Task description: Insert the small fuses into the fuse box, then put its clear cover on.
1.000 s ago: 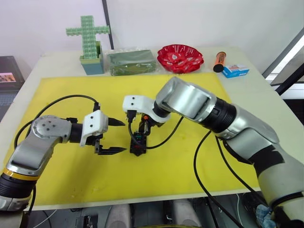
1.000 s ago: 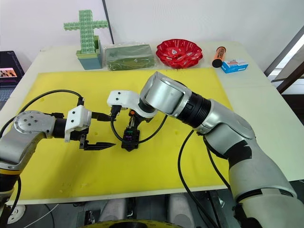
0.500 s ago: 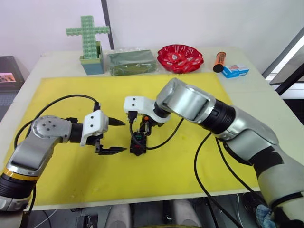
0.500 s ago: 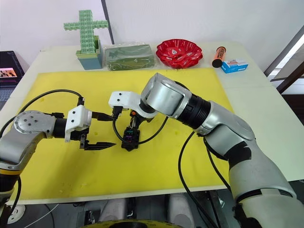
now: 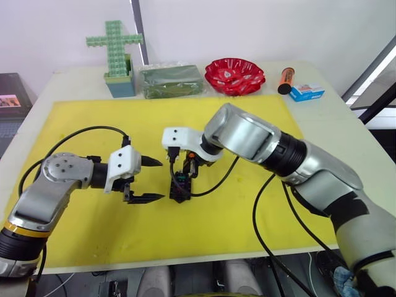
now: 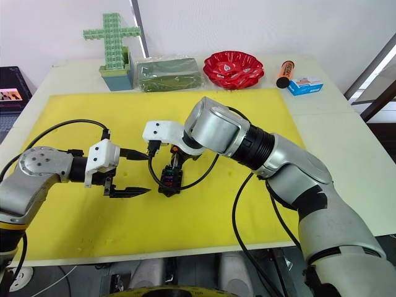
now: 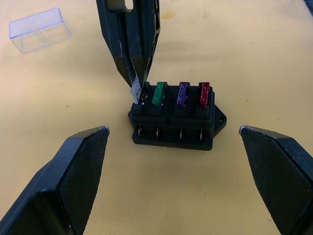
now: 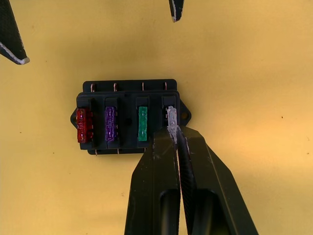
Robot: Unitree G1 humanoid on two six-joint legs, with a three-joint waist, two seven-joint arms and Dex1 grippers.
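The black fuse box [image 8: 129, 117] lies on the yellow mat [image 5: 247, 210]. Red [image 8: 82, 125], purple [image 8: 110, 124] and green [image 8: 142, 124] fuses stand in three of its slots. My right gripper [image 8: 175, 134] comes down from above and is shut on a pale greyish fuse [image 7: 135, 90]. That fuse leans with its lower end at the remaining end slot. My left gripper [image 5: 156, 179] is open just left of the box, and its wide-apart fingers [image 7: 78, 166] do not touch it. The clear cover [image 7: 40, 35] lies on the mat beyond the box.
Along the table's far edge stand a green cross of blocks [image 5: 116, 52], a clear bag of green material [image 5: 171, 80], a red bowl [image 5: 234, 75], an orange tube [image 5: 285, 79] and a blue-and-white carton [image 5: 307, 92]. Black cables loop from both wrists over the mat.
The right wrist has edged slightly to the right above the fuse box. The left gripper stays open in about the same place.
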